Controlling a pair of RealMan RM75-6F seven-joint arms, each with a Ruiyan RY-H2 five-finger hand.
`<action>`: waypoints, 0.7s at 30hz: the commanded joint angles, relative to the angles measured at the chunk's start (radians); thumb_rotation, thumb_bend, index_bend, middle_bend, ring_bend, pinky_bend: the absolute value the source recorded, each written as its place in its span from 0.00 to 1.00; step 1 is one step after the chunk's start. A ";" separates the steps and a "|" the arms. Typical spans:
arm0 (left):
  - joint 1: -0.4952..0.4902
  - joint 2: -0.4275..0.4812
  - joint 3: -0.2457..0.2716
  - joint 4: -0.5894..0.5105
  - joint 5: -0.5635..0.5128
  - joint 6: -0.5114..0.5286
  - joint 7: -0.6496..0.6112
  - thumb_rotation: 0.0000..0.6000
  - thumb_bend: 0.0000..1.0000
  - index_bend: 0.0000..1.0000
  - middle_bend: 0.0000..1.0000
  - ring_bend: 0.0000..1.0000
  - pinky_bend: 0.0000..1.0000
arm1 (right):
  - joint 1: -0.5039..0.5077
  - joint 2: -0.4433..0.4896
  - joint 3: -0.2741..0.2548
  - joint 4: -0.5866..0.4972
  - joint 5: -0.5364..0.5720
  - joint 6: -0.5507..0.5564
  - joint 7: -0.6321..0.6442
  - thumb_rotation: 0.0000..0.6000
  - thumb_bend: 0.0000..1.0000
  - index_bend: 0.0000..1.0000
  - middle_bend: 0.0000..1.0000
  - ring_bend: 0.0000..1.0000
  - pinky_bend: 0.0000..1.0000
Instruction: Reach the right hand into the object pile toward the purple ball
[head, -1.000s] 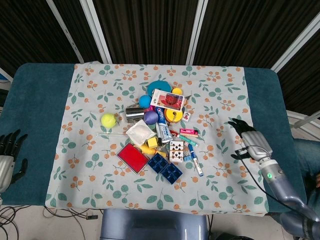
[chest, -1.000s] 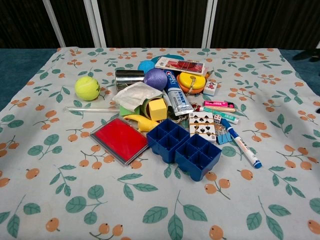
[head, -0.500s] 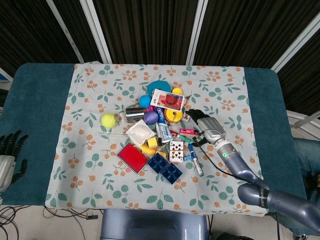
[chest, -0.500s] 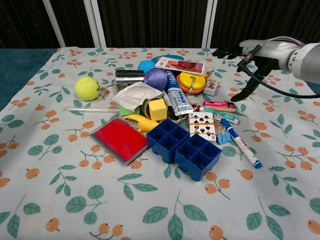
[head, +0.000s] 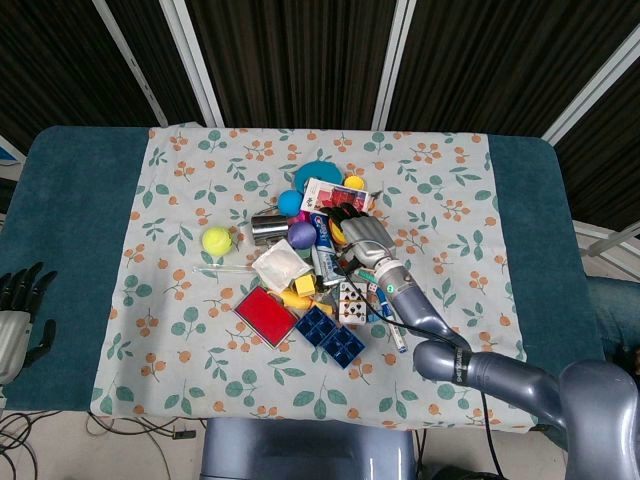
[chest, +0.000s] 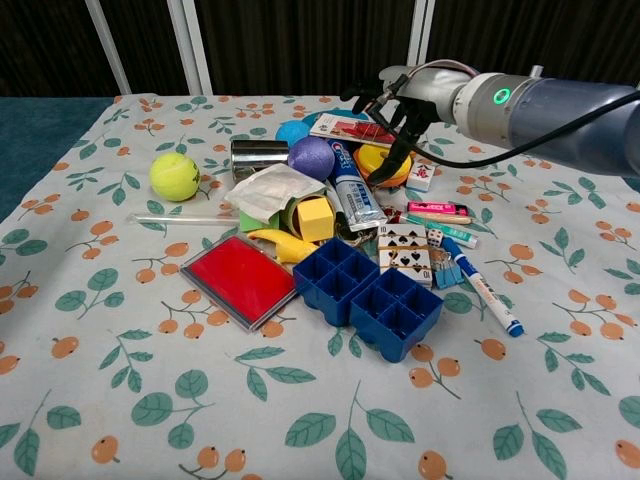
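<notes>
The purple ball lies in the pile's middle, between a steel can and a toothpaste tube. My right hand hovers over the pile just right of the ball, fingers spread and holding nothing. It hangs above the yellow round toy and the red-and-white card box. A small gap separates its fingers from the ball. My left hand rests off the cloth at the table's left edge, fingers apart and empty.
Around the ball lie a blue ball, a yellow cube, a white packet, a blue compartment tray, a red flat case, playing cards and a marker. A tennis ball sits apart at left.
My right hand has swept leftward from the table's right side, across the cloth, to above the pile beside the purple ball. The left hand has not moved.
</notes>
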 joint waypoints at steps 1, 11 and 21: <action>-0.001 0.000 0.001 0.000 -0.001 -0.002 0.000 1.00 0.52 0.09 0.00 0.00 0.04 | 0.042 -0.042 0.008 0.056 0.031 -0.010 -0.030 1.00 0.17 0.13 0.18 0.08 0.20; -0.002 0.003 -0.002 -0.005 -0.007 -0.005 -0.010 1.00 0.52 0.09 0.00 0.00 0.04 | 0.133 -0.147 0.023 0.200 0.089 -0.027 -0.061 1.00 0.21 0.16 0.23 0.13 0.20; -0.003 0.003 -0.001 -0.005 -0.008 -0.009 -0.018 1.00 0.52 0.09 0.00 0.00 0.04 | 0.172 -0.215 0.018 0.287 0.099 -0.049 -0.050 1.00 0.24 0.21 0.28 0.20 0.20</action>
